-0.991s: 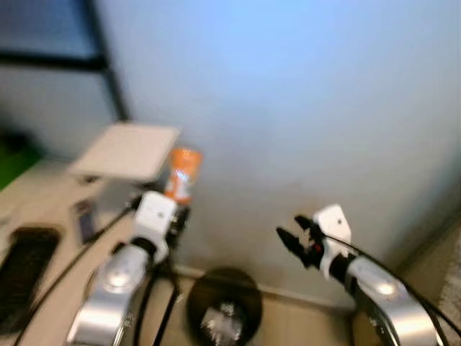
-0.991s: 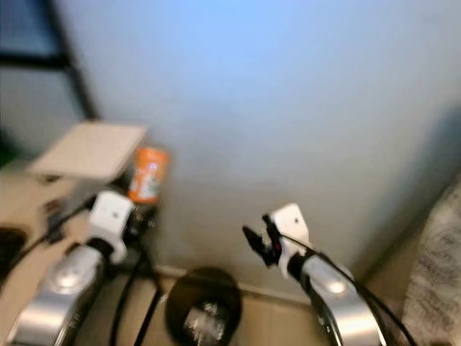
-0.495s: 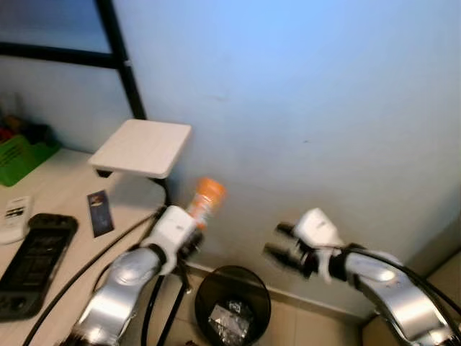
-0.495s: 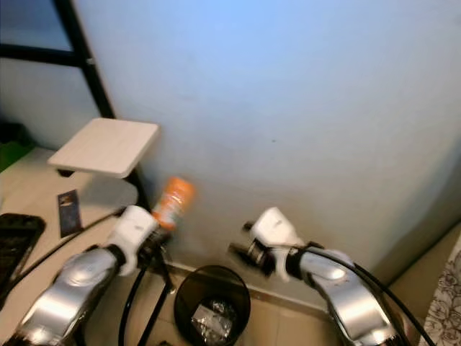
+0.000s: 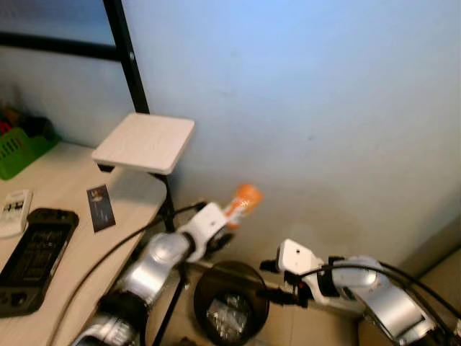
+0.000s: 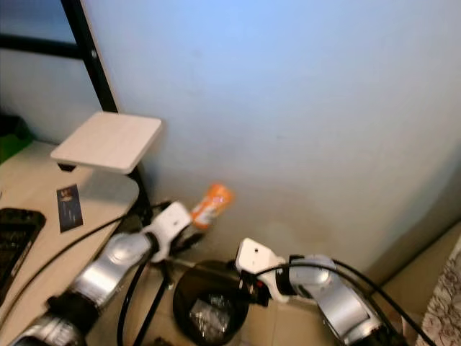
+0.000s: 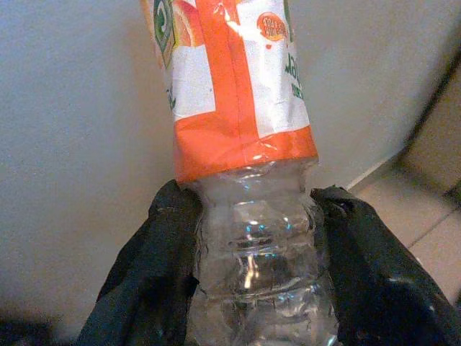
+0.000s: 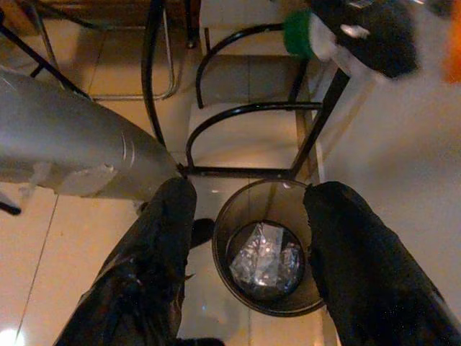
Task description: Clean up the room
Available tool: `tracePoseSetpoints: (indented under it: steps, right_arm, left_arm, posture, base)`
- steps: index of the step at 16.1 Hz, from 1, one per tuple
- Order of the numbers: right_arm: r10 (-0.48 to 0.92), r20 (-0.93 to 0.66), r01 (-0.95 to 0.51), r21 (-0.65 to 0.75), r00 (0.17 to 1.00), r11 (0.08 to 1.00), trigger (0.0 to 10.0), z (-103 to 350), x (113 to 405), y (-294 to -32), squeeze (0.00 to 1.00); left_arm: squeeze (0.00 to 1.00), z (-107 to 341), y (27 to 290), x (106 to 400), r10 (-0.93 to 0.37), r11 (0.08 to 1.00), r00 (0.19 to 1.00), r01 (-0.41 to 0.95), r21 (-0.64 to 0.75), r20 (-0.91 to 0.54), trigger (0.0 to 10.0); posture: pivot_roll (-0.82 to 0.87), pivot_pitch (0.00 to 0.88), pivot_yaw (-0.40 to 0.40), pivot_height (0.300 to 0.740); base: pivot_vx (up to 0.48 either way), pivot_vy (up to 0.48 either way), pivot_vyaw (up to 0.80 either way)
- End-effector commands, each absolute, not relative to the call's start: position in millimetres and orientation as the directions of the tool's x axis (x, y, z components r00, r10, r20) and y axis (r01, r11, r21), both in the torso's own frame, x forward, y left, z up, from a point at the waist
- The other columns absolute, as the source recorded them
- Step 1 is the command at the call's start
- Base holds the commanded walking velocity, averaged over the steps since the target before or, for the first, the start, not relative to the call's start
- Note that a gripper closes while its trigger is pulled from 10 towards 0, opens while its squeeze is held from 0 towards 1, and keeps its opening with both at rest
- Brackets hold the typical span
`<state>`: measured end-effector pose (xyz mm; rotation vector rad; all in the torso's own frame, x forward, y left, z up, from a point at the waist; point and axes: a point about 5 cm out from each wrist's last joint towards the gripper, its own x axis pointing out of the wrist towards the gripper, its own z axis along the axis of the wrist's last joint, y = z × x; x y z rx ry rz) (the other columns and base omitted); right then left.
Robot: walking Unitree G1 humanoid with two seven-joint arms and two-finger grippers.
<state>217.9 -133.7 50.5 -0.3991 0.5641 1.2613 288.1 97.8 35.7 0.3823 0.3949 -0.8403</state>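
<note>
The plastic bottle [image 5: 243,200] with the orange label sits pinched between the two fingers of the left gripper [image 7: 248,249], which press on its clear ribbed part. It is held in the air above the black wire trash bin [image 5: 230,306], near the blue wall [image 5: 324,108]. Its long axis is tilted, with the labelled end pointing up and toward the wall. The bin stands on the tile floor just beside the desk [image 5: 65,238] edge, with crumpled foil inside. The right gripper [image 8: 248,238] hangs over the bin with its fingers spread apart.
</note>
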Motion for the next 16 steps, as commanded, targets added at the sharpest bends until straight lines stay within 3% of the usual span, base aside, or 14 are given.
tracePoseSetpoints:
  steps: [1, 2, 3, 5, 14, 15, 16]
  right_arm:
    - [0.749, -0.623, -0.961, -0.018, 0.225, 0.275, 10.0, 53, 222, -142, 0.00]
    - [0.743, -0.629, -0.960, -0.022, 0.229, 0.278, 10.0, 53, 222, -144, 0.00]
    - [0.709, -0.661, -0.954, -0.035, 0.245, 0.297, 10.0, 55, 221, -159, 0.00]
    - [0.697, -0.671, -0.951, -0.040, 0.254, 0.308, 10.0, 59, 219, -170, 0.00]
    - [0.686, -0.685, -0.952, -0.041, 0.247, 0.302, 10.0, 62, 213, -176, 0.00]
    - [0.689, -0.682, -0.952, -0.038, 0.246, 0.303, 10.0, 63, 214, -175, 0.00]
    - [0.693, -0.679, -0.953, -0.033, 0.243, 0.302, 10.0, 63, 214, -175, 0.00]
  left_arm:
    - [0.00, 39, 88, 292, -0.697, 0.585, 0.569, 0.803, 0.113, -0.437, 10.0]
    - [0.00, 39, 85, 292, -0.712, 0.571, 0.555, 0.814, 0.105, -0.431, 10.0]
    - [0.00, 37, 68, 287, -0.776, 0.477, 0.463, 0.875, 0.083, -0.428, 10.0]
    - [0.00, 32, 62, 284, -0.791, 0.418, 0.414, 0.903, 0.096, -0.451, 10.0]
    - [0.02, 30, 71, 298, -0.749, 0.492, 0.486, 0.863, 0.114, -0.449, 10.0]
    - [0.14, 31, 71, 299, -0.747, 0.499, 0.493, 0.859, 0.113, -0.446, 10.0]
    - [0.75, 31, 71, 301, -0.741, 0.514, 0.508, 0.850, 0.115, -0.440, 10.0]
  posture:
    - [-0.06, 0.025, 0.031, 0.740]
    - [-0.06, 0.024, 0.031, 0.740]
    - [-0.08, 0.020, 0.038, 0.740]
    - [-0.09, 0.017, 0.044, 0.740]
    - [-0.10, 0.003, 0.044, 0.740]
    - [-0.10, 0.003, 0.044, 0.740]
    - [-0.10, 0.003, 0.043, 0.740]
  base:
    - [0.000, 0.000, 0.00]
    - [0.000, 0.000, 0.00]
    - [0.000, 0.000, 0.00]
    - [0.000, 0.000, 0.00]
    - [0.000, 0.000, 0.00]
    - [0.000, 0.000, 0.00]
    - [0.000, 0.000, 0.00]
